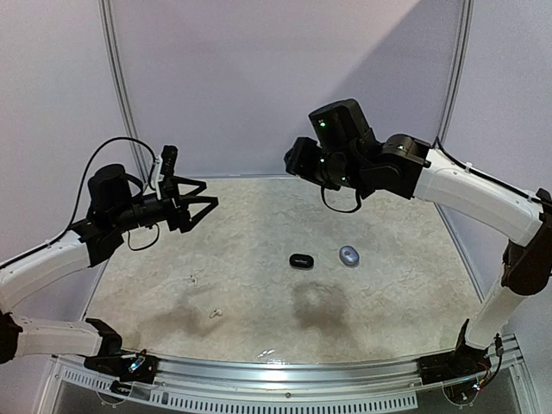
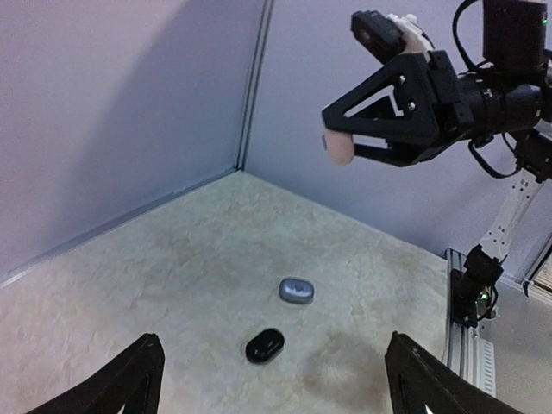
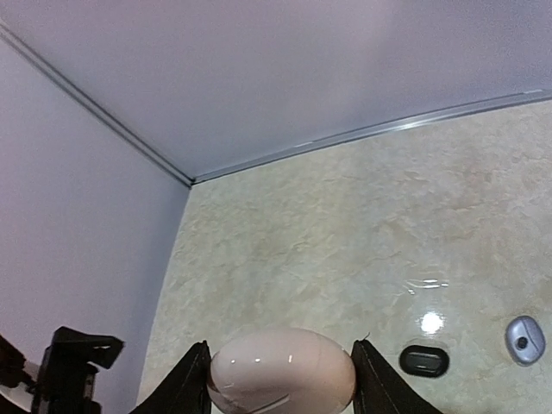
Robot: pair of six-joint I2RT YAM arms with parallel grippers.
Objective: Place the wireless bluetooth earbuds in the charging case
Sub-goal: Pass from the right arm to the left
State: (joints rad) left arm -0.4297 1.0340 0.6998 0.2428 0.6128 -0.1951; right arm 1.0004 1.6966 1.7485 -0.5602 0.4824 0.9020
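Top: left gripper (image 1: 207, 194) wide open, empty, two small cases below and ahead.
Left wrist: black case (image 2: 265, 345) and grey case on the table, well beyond your fingers.
Right wrist: right gripper (image 3: 280, 373) half-closed on the charging case (image 3: 283, 384).
Buds probably light and slick, so pinch the sides.

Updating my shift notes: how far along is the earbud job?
Done: nothing looks inserted yet. In hand: the right gripper grips a pale oval case, seemingly closed, above the table; the left gripper is open and empty. Left: the black case and silvery-grey case lie loose on the table, and all loading is yet to do.
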